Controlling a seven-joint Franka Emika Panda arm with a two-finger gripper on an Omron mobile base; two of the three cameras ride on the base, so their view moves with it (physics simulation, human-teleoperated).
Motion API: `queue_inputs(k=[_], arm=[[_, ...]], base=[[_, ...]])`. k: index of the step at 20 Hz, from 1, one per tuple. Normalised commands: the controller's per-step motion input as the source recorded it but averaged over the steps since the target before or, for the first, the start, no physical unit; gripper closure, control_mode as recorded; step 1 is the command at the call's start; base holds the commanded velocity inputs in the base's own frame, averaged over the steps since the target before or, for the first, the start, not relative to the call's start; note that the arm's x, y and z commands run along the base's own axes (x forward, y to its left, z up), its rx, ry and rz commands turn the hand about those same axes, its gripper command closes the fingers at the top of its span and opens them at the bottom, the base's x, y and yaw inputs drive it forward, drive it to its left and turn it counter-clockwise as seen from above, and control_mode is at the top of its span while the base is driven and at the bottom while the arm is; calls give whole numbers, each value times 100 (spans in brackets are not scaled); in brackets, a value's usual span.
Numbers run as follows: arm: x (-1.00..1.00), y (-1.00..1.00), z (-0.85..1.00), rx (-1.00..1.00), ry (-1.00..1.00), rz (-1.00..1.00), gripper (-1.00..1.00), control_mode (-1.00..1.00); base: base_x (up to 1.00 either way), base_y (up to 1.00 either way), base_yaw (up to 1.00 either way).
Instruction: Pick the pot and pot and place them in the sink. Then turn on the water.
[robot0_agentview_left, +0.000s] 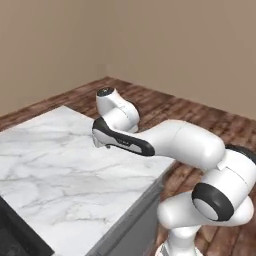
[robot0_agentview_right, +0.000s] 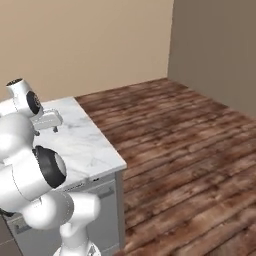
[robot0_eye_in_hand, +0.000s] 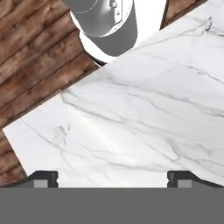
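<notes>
The jaws (robot0_eye_in_hand: 113, 179) stand wide apart and hold nothing; between their two dark tips lies only bare white marble. Judging from that, the task has hardly begun: no pot is gripped, no pot is within reach of the jaws, and I cannot say from these pictures where either pot stands. Both lifts, both placements and the turning of the tap all look to be left to do.

The sink (robot0_agentview_left: 17, 235) appears as a dark, straight-edged opening cut into the worktop (robot0_agentview_left: 65, 170), well off to one side of the jaws and nearer the robot's base; too little of it shows to tell what, if anything, lies inside. No tap or stream of water can be made out.

Below the jaws the worktop is a smooth, polished white marble slab with thin grey veins, flat, with a crisp square corner and a straight edge. Under it sits a plain grey cabinet front (robot0_agentview_right: 107, 210). Beyond the slab's edge, past the jaws, runs the floor (robot0_agentview_right: 185, 150) of dark brown wooden planks with a rough, streaky grain. The walls (robot0_agentview_right: 90, 45) behind are flat, matt beige.

My guess is that the base must first bring the pots within range.
</notes>
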Motion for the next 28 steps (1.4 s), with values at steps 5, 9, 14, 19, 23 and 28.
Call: queue_inputs(k=[5,9,14,19,23,28], arm=[[0,0,0,0,0,0,-100,100],[0,0,0,0,0,0,-100,100],[0,0,0,0,0,0,-100,100],[0,0,0,0,0,0,-100,100],[0,0,0,0,0,0,-100,100],[0,0,0,0,0,0,-100,100]], base=[[3,-5,-61],[9,-7,-56],[13,-6,-51],[18,-8,-49],[24,-19,-46],[27,-19,-46]])
